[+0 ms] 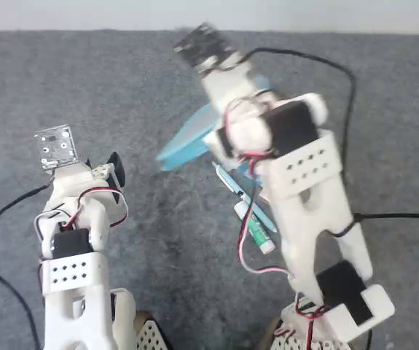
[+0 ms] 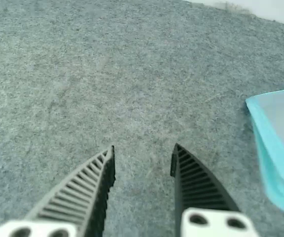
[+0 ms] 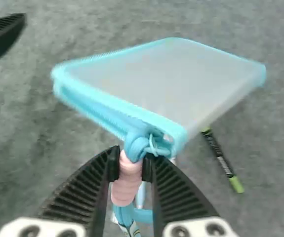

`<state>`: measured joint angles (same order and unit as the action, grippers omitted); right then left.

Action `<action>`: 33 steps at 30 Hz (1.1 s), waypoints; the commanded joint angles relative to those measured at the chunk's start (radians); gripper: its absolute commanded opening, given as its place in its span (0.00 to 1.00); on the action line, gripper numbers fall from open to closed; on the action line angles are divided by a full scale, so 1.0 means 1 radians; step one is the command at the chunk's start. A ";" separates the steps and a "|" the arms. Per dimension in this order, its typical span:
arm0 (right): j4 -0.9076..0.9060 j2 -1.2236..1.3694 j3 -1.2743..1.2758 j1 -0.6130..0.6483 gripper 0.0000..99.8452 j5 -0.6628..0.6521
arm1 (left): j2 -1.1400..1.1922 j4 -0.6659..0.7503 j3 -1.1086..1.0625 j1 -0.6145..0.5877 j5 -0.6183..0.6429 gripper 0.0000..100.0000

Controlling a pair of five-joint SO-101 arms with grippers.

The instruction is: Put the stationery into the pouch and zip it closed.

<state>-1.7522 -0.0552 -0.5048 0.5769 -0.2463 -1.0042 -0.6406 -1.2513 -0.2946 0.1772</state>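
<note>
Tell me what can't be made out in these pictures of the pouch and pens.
High view: the right arm covers most of the pouch and parts of the pens, so their count is uncertain.
Right wrist view: the pink object in the right hand is partly hidden by its fingers; its kind is unclear.
Left wrist view: the frame edge cuts off the pouch.

Pouch (image 3: 166,84) of frosted translucent plastic, smooth, edged in turquoise woven zip tape, table cover (image 2: 132,74) of grey felt-like cloth, matt and rough, left gripper (image 2: 143,148) and right gripper (image 3: 131,154) in matt black ribbed plastic, marker (image 3: 221,160) with glossy plastic barrel
</note>
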 commanded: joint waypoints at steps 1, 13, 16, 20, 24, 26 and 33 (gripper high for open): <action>-0.033 -0.101 0.057 0.079 0.01 0.026 | -0.017 0.049 0.016 0.012 0.005 0.18; 0.240 -0.515 0.787 0.130 0.01 -0.087 | -0.023 -0.055 0.206 0.012 0.009 0.18; 0.315 -0.588 0.956 0.130 0.01 -0.112 | -0.023 -0.094 0.248 0.023 0.009 0.18; 0.358 -0.654 1.040 0.128 0.01 -0.110 | -0.017 -0.087 0.194 0.150 0.002 0.18; 0.311 -0.667 0.944 0.125 0.01 -0.112 | -0.015 0.017 0.025 0.344 -0.098 0.18; 0.246 -0.645 0.829 0.125 0.01 -0.110 | -0.015 0.106 -0.067 0.400 -0.107 0.18; 0.074 -0.384 0.244 0.127 0.01 -0.023 | -0.014 0.112 -0.093 0.453 -0.109 0.18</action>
<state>-1.6326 -0.5554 0.0384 0.6981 -0.3245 -1.0042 -0.5470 -1.3633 0.1089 0.0806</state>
